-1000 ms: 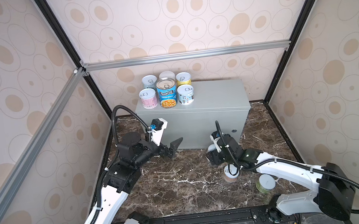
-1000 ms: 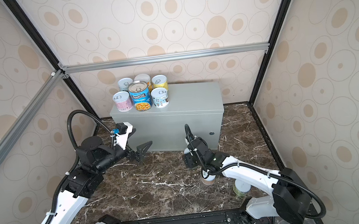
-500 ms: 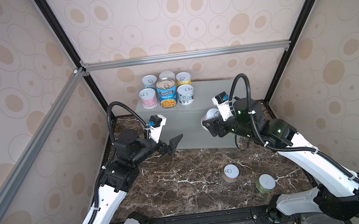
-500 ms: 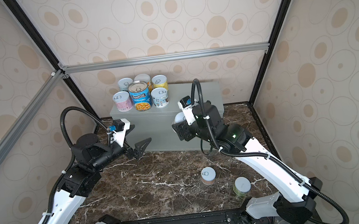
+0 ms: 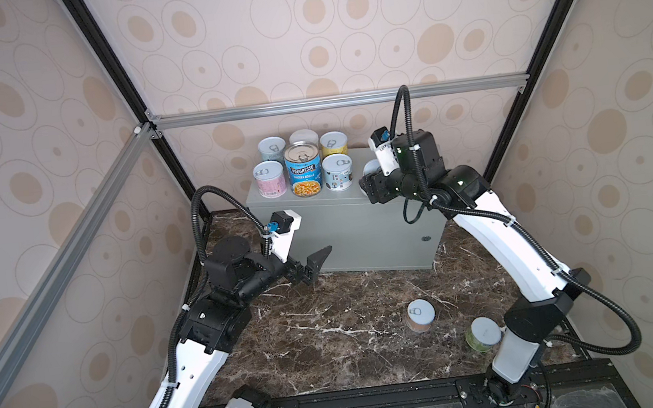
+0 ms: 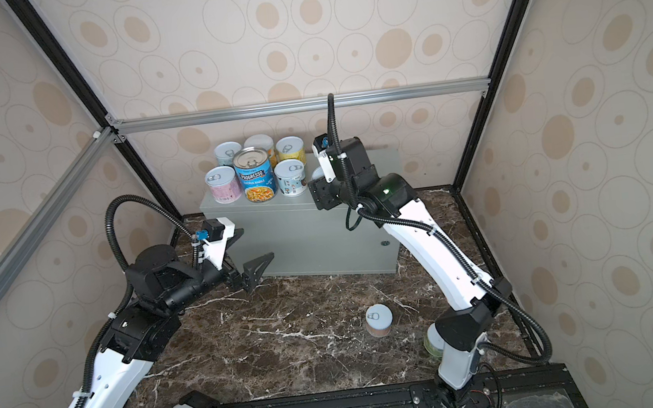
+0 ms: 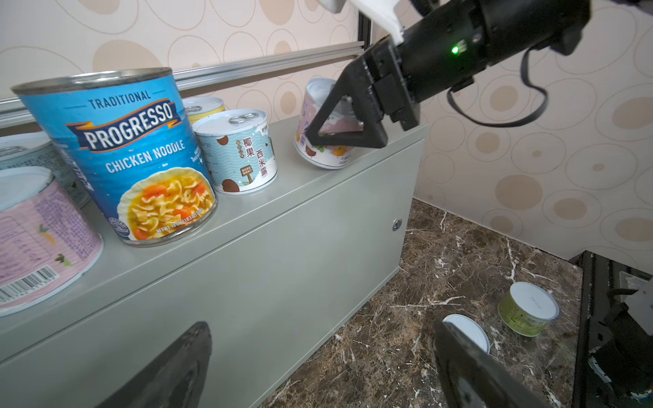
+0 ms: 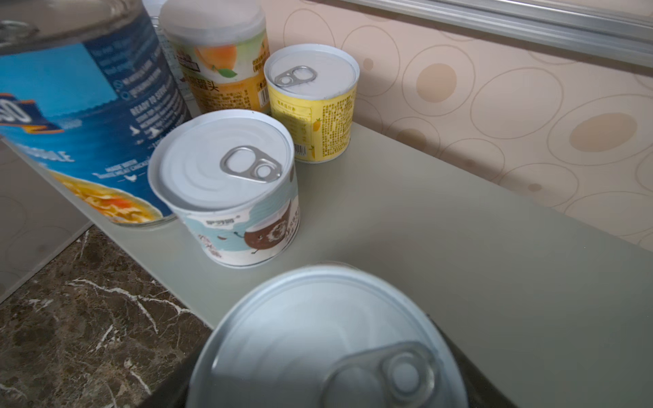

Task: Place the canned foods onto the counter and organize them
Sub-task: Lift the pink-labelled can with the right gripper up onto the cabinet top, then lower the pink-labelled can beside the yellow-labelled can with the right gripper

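While a tan can point(image 5: 420, 315) and a green can point(image 5: 482, 333) stand on the marble point(image 5: 331, 338) and the left gripper point(image 5: 317, 266) hangs spread, the right gripper point(image 7: 319, 136) pinches a tilted can point(image 7: 327, 157) over the counter point(image 5: 361, 226), beside the front row point(image 5: 304, 174). Righting should precede release.

Dark brown white-veined marble worktop point(image 5: 331, 330); cream wall panels point(image 5: 338, 23) printed with tan ovals; silver aluminium rail point(image 5: 326, 102); black corner post point(image 5: 104, 50).
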